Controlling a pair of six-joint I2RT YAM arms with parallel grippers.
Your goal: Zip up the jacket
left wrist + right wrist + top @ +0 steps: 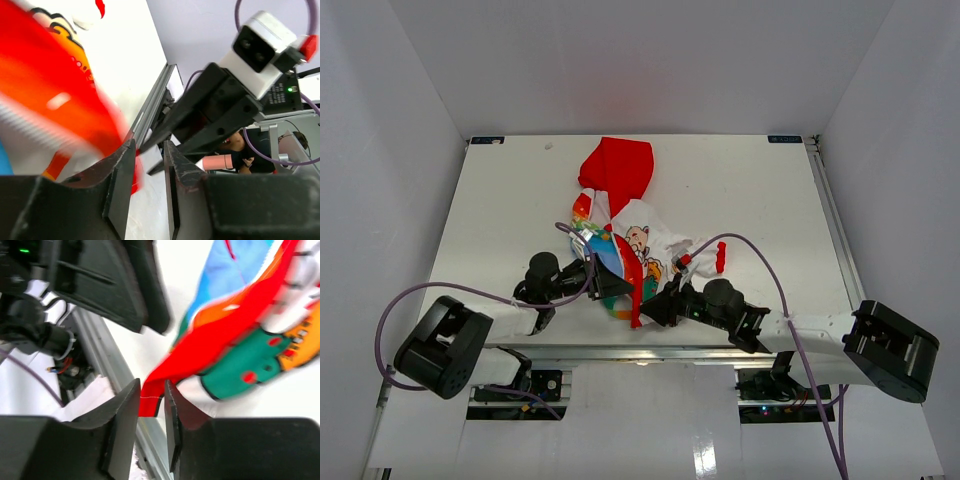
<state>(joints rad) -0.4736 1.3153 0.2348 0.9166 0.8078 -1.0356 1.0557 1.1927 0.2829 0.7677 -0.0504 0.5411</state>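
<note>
Top view was bright and even, lit from overhead. The white bench (750, 190) was near blown out, with short soft shadows under the arms. A faint red cast sat on the back wall (620, 90) and a glare spot on the white panel (705, 455) at the bottom edge. Left wrist view had the jacket (45, 90) badly motion-smeared, the dark foreground low in detail, the background sharper. Right wrist view had the jacket (240, 325) streaked with blur, the far parts soft, the whites clipped.

The jacket (620, 215) is soft matt cloth — the table (750, 190) smooth white, its front rail (650, 352) bare metal.
</note>
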